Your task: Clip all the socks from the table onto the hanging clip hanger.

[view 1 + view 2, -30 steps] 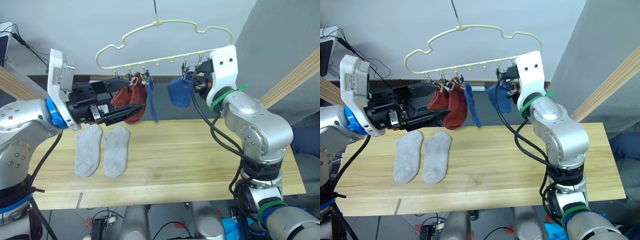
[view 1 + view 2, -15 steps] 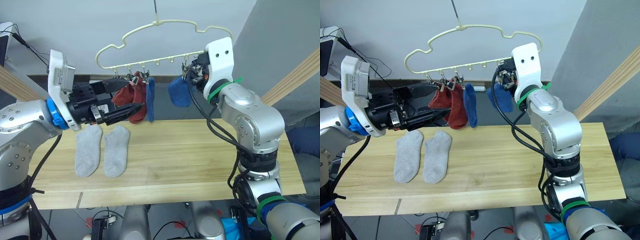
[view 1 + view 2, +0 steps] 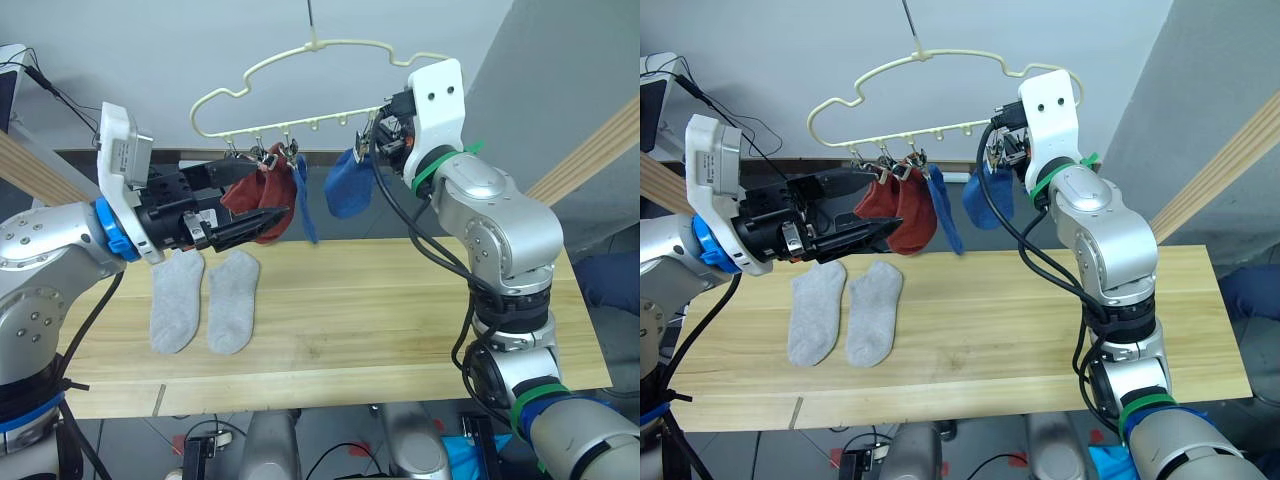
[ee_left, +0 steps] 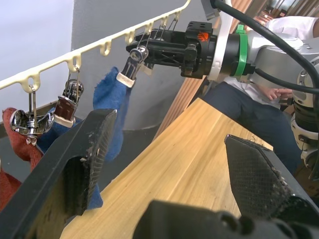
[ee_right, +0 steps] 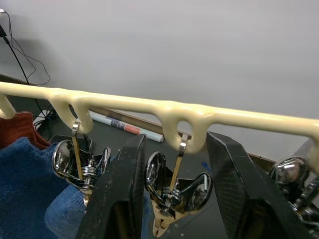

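The cream clip hanger [image 3: 330,48] hangs above the table [image 3: 400,320]. Two rust red socks [image 3: 255,200] and a blue sock [image 3: 302,200] hang from its left clips, and a second blue sock [image 3: 345,190] hangs further right. Two light grey socks [image 3: 178,300] [image 3: 232,300] lie side by side on the table's left part. My left gripper [image 3: 262,190] [image 4: 169,129] is open and empty beside the red socks. My right gripper [image 3: 385,130] [image 5: 177,139] is up at the clip row, open, its fingers flanking a metal clip [image 5: 174,191] beside the one holding the blue sock.
Slanted wooden beams [image 3: 590,150] rise at both sides behind the table. A seated person [image 4: 249,99] shows beyond the table's far end in the left wrist view. Cables [image 5: 20,55] run along the wall.
My right gripper has risen and shifted left along the clip row, and the blue sock next to it has swung left. The left arm has barely moved.
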